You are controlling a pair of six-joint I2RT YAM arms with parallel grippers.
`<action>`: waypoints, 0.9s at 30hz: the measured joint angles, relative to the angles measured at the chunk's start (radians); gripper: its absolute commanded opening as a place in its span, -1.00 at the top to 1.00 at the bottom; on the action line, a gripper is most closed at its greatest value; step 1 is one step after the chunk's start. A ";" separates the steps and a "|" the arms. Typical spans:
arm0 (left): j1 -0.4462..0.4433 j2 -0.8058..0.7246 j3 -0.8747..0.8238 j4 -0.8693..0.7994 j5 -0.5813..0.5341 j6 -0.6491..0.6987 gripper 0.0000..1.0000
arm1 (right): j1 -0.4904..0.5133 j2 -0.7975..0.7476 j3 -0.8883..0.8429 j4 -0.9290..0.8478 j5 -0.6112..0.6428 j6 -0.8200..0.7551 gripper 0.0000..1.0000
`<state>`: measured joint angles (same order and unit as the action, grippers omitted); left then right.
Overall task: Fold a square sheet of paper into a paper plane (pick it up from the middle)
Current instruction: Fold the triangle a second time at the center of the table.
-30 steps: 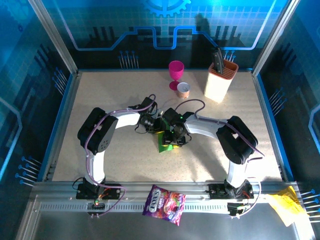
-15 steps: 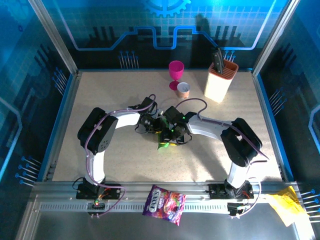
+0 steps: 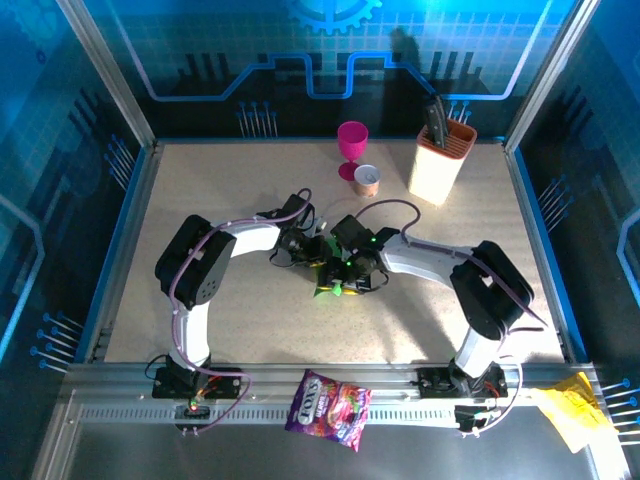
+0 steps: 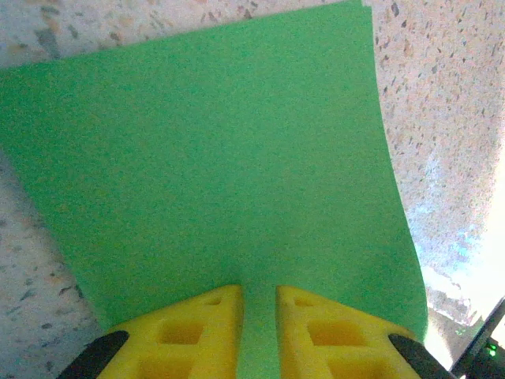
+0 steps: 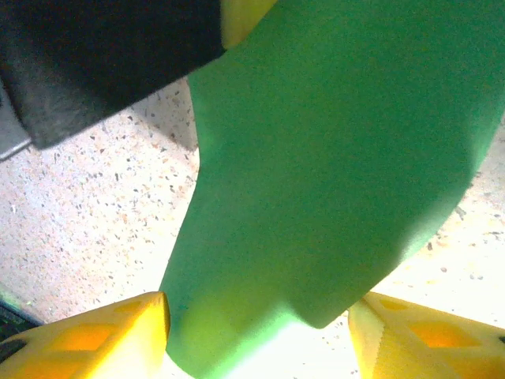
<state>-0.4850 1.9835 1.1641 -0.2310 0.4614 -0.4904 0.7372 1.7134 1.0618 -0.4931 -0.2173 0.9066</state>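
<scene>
The square sheet of paper (image 4: 213,150) is bright green and lies on the speckled table, bowed upward. In the top view just a small green piece (image 3: 330,291) shows beneath the two wrists at the table's middle. My left gripper (image 4: 259,288) is part shut on top of the sheet, with the paper beneath its yellow fingers (image 4: 189,328). My right gripper (image 5: 256,304) stands open, its fingers wide apart on either side of a curved flap of the paper (image 5: 331,142). The left gripper (image 3: 312,255) and the right gripper (image 3: 345,280) almost touch.
A pink goblet (image 3: 351,145), a small cup (image 3: 367,181) and a knife block (image 3: 440,160) stand at the back. A purple snack bag (image 3: 328,410) and crumpled yellow paper (image 3: 570,410) lie on the front rail. The left gripper's dark body (image 5: 95,55) sits close beside the right gripper.
The right gripper has opened wider and its arm has shifted a little forward and right. Less green paper shows in the top view. The left arm has stayed put.
</scene>
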 measured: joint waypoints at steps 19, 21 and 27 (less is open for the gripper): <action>0.001 0.001 0.002 -0.001 0.000 0.000 0.57 | -0.016 -0.089 -0.045 0.074 -0.005 0.032 -0.21; 0.001 0.002 0.002 -0.001 0.000 0.000 0.57 | -0.019 -0.094 -0.050 0.078 -0.009 0.036 -0.11; 0.002 0.003 0.005 -0.004 0.003 0.000 0.58 | -0.025 -0.110 -0.089 0.114 -0.024 0.043 -0.13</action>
<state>-0.4835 1.9865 1.1687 -0.2348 0.4644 -0.4900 0.7124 1.6032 0.9733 -0.3794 -0.2409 0.9497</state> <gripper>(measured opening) 0.213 0.560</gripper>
